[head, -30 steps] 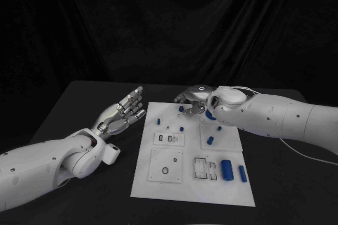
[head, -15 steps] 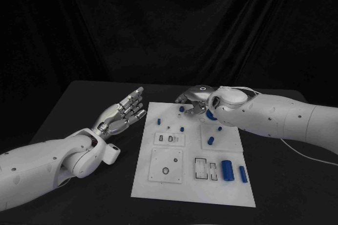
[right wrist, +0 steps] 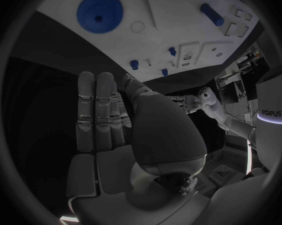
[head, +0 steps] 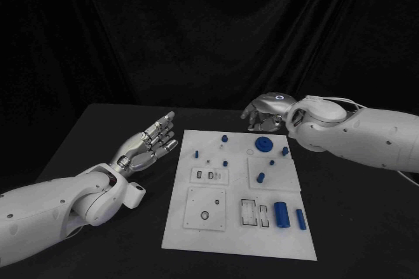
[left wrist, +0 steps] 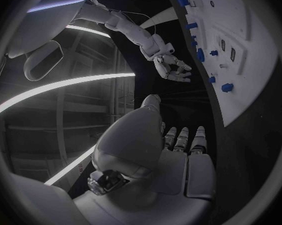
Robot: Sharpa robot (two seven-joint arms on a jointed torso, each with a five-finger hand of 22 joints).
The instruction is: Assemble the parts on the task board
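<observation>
The white task board (head: 234,227) lies in the middle of the table. A blue gear (head: 262,144) lies flat near its far edge, seen also in the right wrist view (right wrist: 99,14). Small blue pegs (head: 259,177) stand around the board's far half. Two blue cylinders (head: 281,213) lie at its near right. My right hand (head: 266,112) hovers beyond the board's far edge, above the table, fingers partly curled and holding nothing (right wrist: 110,125). My left hand (head: 150,141) stays flat and open just left of the board, palm empty (left wrist: 172,150).
Several recessed slots and holes (head: 206,215) mark the board's near half. Black table (head: 96,134) surrounds the board, with a dark curtain behind. My right forearm (head: 367,140) reaches in over the table's far right.
My right hand has lifted off the board's far end and drawn back to the right, uncovering the blue gear. My left hand has stayed where it was.
</observation>
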